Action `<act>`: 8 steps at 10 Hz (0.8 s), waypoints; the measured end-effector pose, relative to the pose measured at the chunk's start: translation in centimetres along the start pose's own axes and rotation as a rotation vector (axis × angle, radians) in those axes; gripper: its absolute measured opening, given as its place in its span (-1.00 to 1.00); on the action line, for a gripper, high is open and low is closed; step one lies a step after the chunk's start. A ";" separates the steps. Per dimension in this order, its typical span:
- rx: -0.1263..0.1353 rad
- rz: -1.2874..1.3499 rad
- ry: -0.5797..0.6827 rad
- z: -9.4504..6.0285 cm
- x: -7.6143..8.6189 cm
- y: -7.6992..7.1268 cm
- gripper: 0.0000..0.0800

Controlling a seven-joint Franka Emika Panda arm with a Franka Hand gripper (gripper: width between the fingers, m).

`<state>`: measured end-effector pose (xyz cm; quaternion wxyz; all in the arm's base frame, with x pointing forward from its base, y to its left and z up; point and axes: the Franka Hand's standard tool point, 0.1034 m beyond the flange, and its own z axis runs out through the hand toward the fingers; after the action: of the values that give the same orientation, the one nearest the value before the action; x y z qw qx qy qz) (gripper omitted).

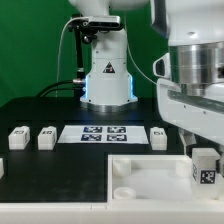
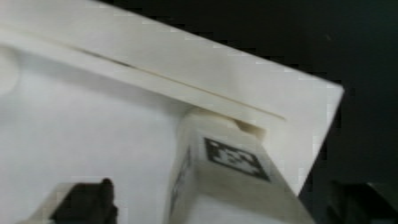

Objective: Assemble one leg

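One leg (image 1: 205, 166), a small white block with a square tag, stands upright at the near corner of the large white panel (image 1: 140, 178) on the exterior view's right. My gripper (image 1: 203, 150) is directly over it, fingers down around its top. In the wrist view the leg (image 2: 235, 172) runs between my fingers, over the panel (image 2: 107, 120). A strip of white panel shows between the one dark finger (image 2: 89, 203) and the leg. The other finger merges with the dark table. The jaws look open around the leg.
The marker board (image 1: 105, 133) lies behind the panel. Two more legs (image 1: 18, 137) (image 1: 45, 137) stand to its left in the exterior view, and one (image 1: 158, 137) to its right. The robot base (image 1: 105, 75) stands at the back.
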<state>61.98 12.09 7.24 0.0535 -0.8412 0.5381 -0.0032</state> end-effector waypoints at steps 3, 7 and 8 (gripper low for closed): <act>-0.004 -0.468 0.012 0.3 0.0 0.0 0.62; -0.029 -1.042 0.049 -0.4 0.6 -0.5 0.62; -0.023 -1.127 0.057 -0.7 0.9 -0.8 0.62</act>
<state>63.01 11.52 7.98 0.0197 -0.9986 0.0069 -0.0484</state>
